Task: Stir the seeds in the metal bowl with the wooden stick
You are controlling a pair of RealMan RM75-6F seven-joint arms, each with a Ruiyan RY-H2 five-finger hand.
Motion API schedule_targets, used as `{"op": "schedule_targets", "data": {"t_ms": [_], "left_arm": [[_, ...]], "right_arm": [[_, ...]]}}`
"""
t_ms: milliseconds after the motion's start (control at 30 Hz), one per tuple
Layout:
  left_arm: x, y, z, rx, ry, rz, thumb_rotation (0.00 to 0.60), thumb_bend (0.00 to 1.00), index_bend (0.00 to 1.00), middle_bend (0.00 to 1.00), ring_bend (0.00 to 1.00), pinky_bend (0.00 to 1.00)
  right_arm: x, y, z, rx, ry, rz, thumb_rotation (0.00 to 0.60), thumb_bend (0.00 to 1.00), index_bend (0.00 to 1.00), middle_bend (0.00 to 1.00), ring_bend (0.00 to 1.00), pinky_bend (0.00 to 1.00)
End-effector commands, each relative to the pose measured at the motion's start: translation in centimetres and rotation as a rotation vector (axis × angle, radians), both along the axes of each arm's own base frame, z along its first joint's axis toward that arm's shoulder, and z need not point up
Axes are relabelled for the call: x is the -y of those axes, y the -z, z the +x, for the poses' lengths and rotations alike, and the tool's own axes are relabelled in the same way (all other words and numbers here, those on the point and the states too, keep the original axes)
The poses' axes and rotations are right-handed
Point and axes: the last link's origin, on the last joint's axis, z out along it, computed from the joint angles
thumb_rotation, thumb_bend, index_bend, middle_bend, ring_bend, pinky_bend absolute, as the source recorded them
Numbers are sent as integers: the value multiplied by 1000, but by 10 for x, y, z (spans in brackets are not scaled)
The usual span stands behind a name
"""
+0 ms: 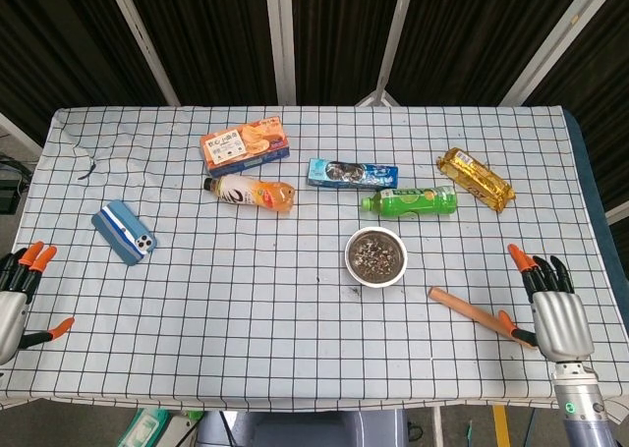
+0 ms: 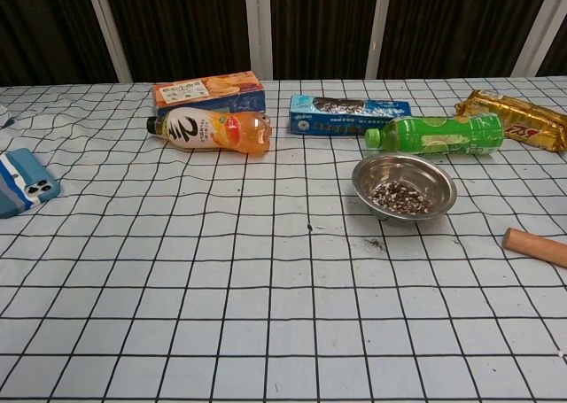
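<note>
A small metal bowl (image 1: 375, 256) (image 2: 404, 184) with dark seeds stands right of the table's middle. The wooden stick (image 1: 476, 314) (image 2: 534, 246) lies on the checked cloth to its right, slanting toward the near right corner. My right hand (image 1: 552, 306) hovers open by the stick's near end, its thumb tip close to the stick, holding nothing. My left hand (image 1: 17, 295) is open at the table's near left edge, far from both. Neither hand shows in the chest view.
A green bottle (image 1: 411, 201), blue packet (image 1: 351, 174), gold snack bar (image 1: 476, 179), orange drink bottle (image 1: 250, 193) and orange biscuit box (image 1: 244, 144) lie behind the bowl. A blue phone (image 1: 125, 232) lies at the left. A few seeds are spilled in front of the bowl.
</note>
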Motion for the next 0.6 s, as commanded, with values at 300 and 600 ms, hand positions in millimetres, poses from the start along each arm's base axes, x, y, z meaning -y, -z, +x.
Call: {"op": "schedule_targets", "data": {"t_ms": [300,600], "left_arm": [[0,0,0,2,2,-2,600,121,3,0,0,0],[0,0,-1,4,3,-3,600,124,8,0,0,0]], "right_arm": [[11,44,18,-52,-12,104,600,308,169,252,185,28],[27,70,27,-72,0,120,600,308,259,315,234,36]]}}
